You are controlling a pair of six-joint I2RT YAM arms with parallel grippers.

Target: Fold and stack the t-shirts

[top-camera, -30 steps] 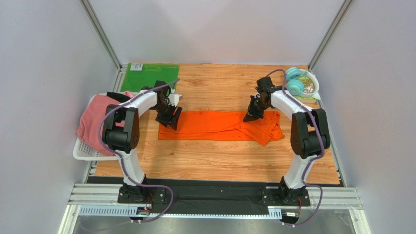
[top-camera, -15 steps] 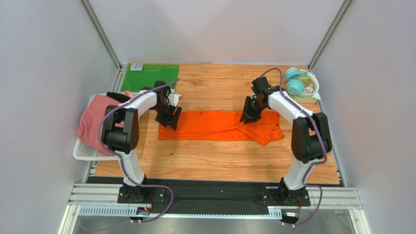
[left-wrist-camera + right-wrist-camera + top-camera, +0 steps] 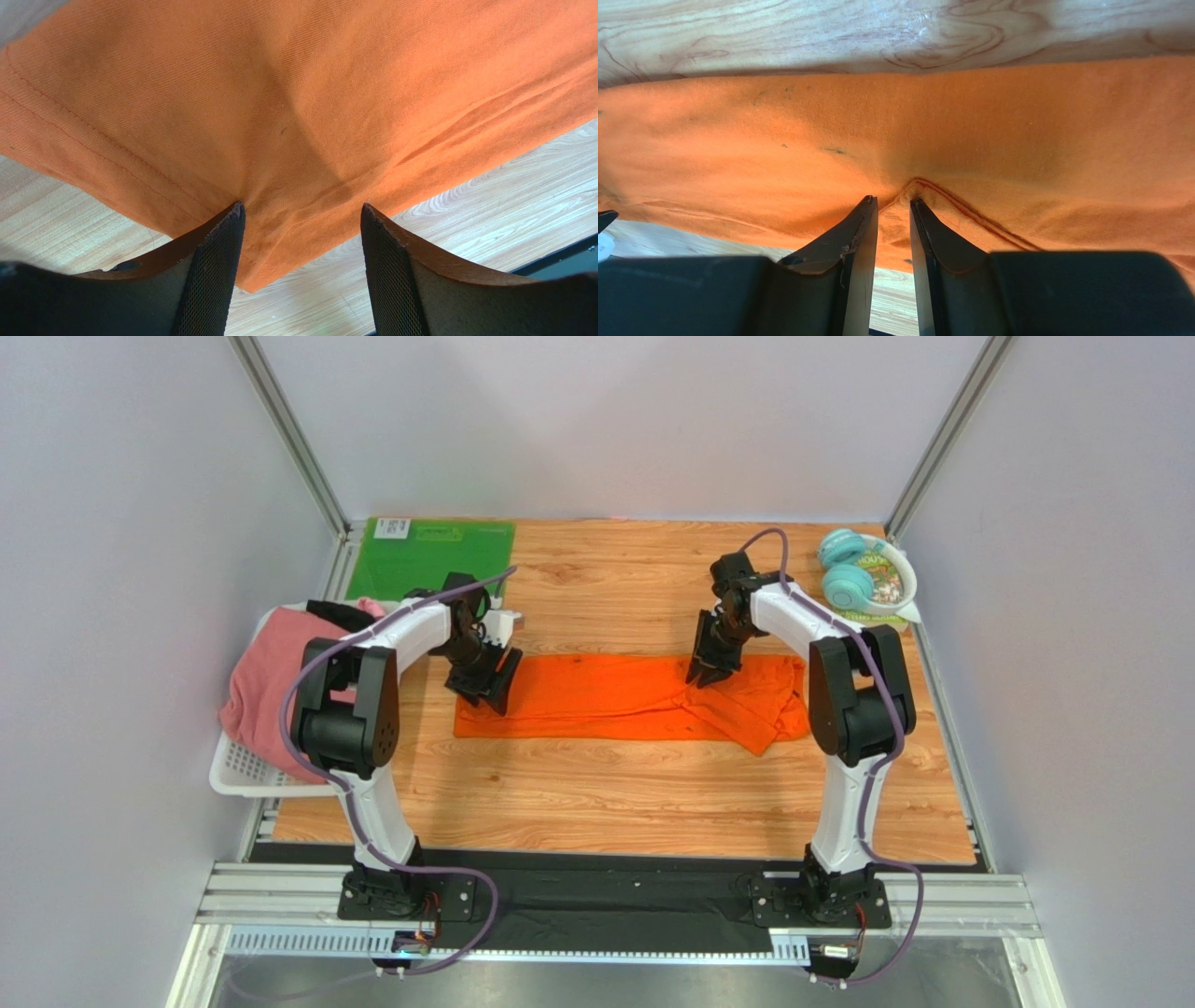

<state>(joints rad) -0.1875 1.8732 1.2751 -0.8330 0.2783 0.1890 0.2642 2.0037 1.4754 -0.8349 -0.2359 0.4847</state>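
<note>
Seen from above, the orange t-shirt lay in a long strip on the table, with the left gripper at its left end and the right gripper past its middle. Left wrist view: jaws stood wide apart over a hemmed corner. Right wrist view: jaws stood narrowly apart at a puckered seam.

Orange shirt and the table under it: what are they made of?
The orange t-shirt looks like soft knit cloth, probably cotton, with a matte finish: fine ribbing, a stitched hem and loose wrinkles show. The table looks like wood or a wood-print laminate, smooth with a slight sheen: swirling grain lines show, but I cannot tell which.
</note>
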